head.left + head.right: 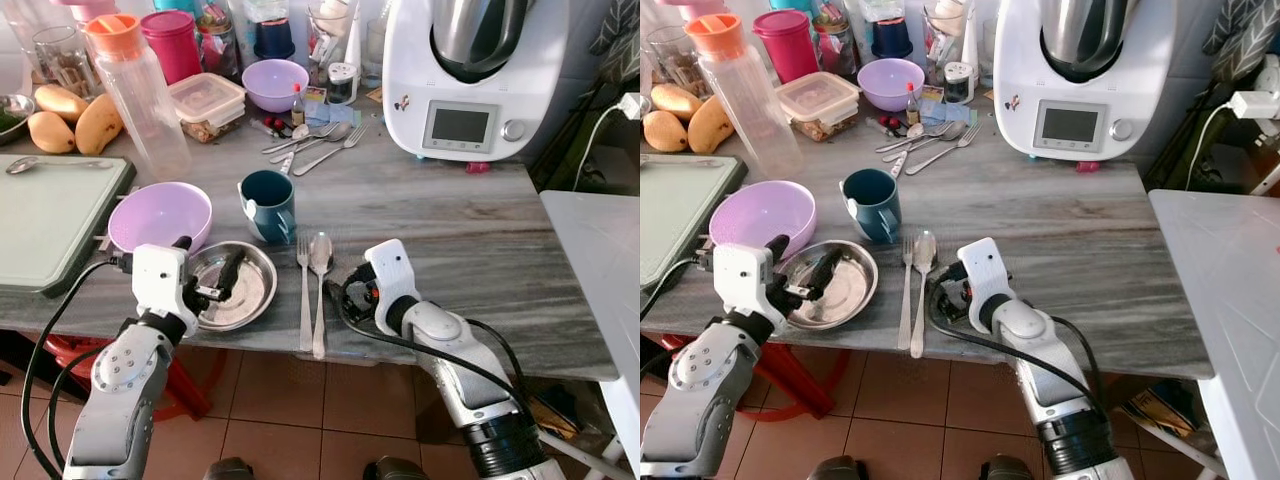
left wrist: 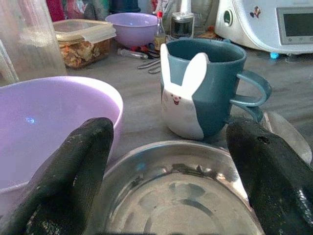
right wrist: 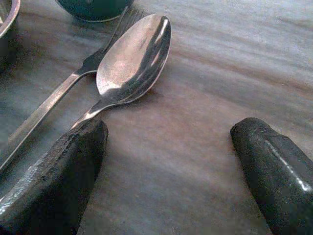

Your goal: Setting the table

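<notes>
Left pincer (image 2: 168, 181) spread apart over the round steel plate (image 1: 240, 290); right pincer (image 3: 171, 171) spread apart beside the steel spoon (image 3: 132, 58) on the grey worktop (image 1: 470, 220).

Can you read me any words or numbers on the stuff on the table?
No words or numbers are readable.
Kitchen machine: its screen is too blurred to read; a small dark mark on its side is too small to read.
Small bottle: its label is too small to read.
Teal mug: only a bunny face picture, no writing.

Mangoes (image 1: 75, 120), white food processor (image 1: 470, 75)
</notes>
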Motion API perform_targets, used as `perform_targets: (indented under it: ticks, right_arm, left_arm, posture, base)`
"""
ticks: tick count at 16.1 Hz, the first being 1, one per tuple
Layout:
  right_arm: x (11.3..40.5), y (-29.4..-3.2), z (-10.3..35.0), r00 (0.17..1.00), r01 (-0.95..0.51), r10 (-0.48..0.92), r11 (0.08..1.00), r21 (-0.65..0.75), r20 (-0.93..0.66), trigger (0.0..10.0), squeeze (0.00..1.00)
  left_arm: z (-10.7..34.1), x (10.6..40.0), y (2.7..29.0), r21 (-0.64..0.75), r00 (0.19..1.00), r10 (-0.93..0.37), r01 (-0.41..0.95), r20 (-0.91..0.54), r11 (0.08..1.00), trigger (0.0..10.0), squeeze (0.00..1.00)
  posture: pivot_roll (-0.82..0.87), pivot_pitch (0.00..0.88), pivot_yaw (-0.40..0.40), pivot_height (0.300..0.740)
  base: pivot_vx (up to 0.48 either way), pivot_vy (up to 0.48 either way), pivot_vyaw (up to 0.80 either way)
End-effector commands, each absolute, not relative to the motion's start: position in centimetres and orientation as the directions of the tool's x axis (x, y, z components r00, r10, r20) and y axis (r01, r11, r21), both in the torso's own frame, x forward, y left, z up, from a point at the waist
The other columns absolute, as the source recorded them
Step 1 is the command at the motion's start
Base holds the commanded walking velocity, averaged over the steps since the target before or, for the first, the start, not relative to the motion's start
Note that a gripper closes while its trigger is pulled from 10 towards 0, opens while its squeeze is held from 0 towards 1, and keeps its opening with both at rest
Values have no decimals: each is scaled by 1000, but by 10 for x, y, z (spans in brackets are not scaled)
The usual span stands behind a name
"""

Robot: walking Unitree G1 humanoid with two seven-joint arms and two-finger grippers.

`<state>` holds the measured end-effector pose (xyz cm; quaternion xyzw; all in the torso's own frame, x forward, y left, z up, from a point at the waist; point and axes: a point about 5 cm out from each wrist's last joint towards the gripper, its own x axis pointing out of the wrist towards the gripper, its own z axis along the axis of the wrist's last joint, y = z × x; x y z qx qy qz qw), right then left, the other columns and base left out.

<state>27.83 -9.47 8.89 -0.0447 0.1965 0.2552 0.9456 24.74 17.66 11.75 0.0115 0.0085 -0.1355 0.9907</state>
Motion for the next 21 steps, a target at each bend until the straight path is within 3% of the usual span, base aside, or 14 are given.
perform_targets:
  ticks: [1, 11, 14, 21]
  right_arm:
    - [276, -97, 87, 785, -496, 461, 868, 25, -414, 10000, 1000]
    - [260, -129, 104, 887, -348, 302, 935, -74, -350, 10000, 1000]
    - [256, -119, 110, 901, -372, 344, 926, -63, -264, 10000, 1000]
    - [287, -76, 109, 865, -430, 414, 903, 6, -282, 10000, 1000]
  left_arm:
    - [119, 248, 177, 26, 962, -271, 271, -19, 962, 10000, 0]
    - [124, 249, 180, 37, 965, -263, 262, 1, 964, 10000, 0]
    - [124, 251, 178, 36, 965, -264, 264, 4, 964, 10000, 0]
    - [122, 247, 179, 41, 962, -271, 271, -8, 962, 10000, 0]
  posture:
    - [33, 57, 26, 740]
    - [30, 40, 29, 740]
    - [28, 36, 34, 740]
    - [52, 43, 31, 740]
  base:
    - [0, 0, 0]
    - [0, 0, 0]
    - [0, 0, 0]
    - [0, 0, 0]
